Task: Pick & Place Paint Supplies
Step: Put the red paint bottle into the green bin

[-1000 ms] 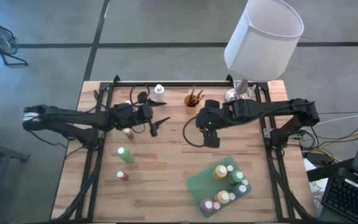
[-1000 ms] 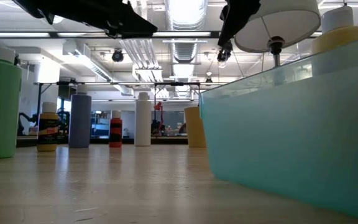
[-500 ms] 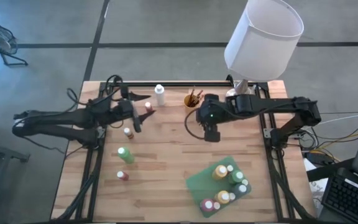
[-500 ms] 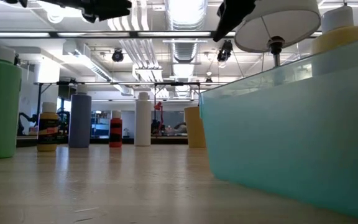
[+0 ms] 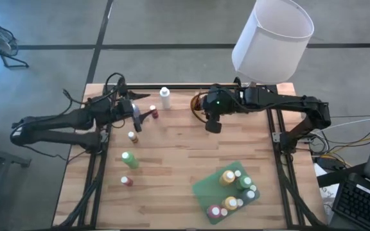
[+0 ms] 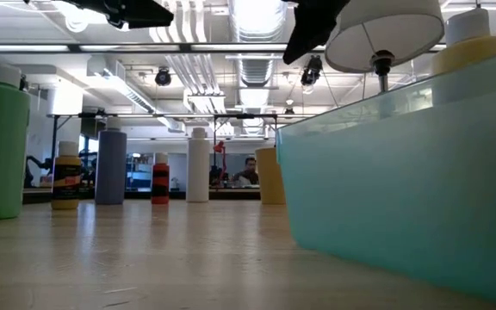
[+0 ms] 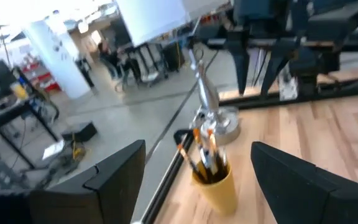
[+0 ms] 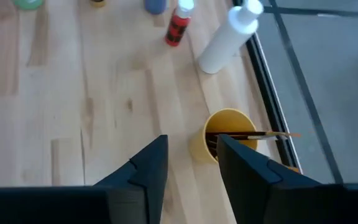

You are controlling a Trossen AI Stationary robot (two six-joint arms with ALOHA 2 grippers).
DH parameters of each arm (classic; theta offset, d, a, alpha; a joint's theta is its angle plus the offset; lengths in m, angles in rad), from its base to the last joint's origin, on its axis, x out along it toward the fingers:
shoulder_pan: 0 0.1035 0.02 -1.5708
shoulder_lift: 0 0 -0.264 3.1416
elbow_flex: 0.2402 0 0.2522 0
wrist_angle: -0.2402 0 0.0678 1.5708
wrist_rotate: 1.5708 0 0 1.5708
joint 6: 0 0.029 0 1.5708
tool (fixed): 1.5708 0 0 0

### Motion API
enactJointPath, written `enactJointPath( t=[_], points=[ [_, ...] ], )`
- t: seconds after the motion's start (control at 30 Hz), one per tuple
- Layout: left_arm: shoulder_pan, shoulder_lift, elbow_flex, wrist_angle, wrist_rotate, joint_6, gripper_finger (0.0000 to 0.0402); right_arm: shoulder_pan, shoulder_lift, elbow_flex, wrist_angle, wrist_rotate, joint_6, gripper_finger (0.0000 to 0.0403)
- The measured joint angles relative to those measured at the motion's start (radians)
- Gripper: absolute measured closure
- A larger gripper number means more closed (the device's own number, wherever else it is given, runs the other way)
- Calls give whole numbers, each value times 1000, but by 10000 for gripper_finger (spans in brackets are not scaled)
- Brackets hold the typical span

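Nine capped bottles [image 5: 231, 191] stand in the green tray [image 5: 205, 187] at five o'clock; brushes [image 8: 246, 134] fill the yellow cup [image 8: 225, 138] at twelve.

No lettering can be read anywhere; the small white-capped yellow bottle [image 6: 66, 176] in the low view carries a dark label, but its print is too small to make out.
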Motion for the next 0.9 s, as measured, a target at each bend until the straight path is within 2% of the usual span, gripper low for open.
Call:
enactJointPath(
  t=[0.13, 0.23, 0.47, 0.67, 0.9],
  points=[
    [37, 12, 72, -153, 2, -49, 118, -20, -1, -11, 19, 0, 26, 284],
    [56, 23, 80, -159, 20, -119, 135, -31, -1, -25, 56, 0, 27, 294],
    [76, 37, 77, -158, 1, -111, 170, -33, -1, -33, 63, 1, 16, 318],
    [76, 37, 77, -143, -43, -122, 172, -36, -1, -33, 67, 5, -46, 335],
    [75, 39, 77, -174, -36, -292, 171, -44, -1, -33, 119, 12, -147, 347]
  ],
)
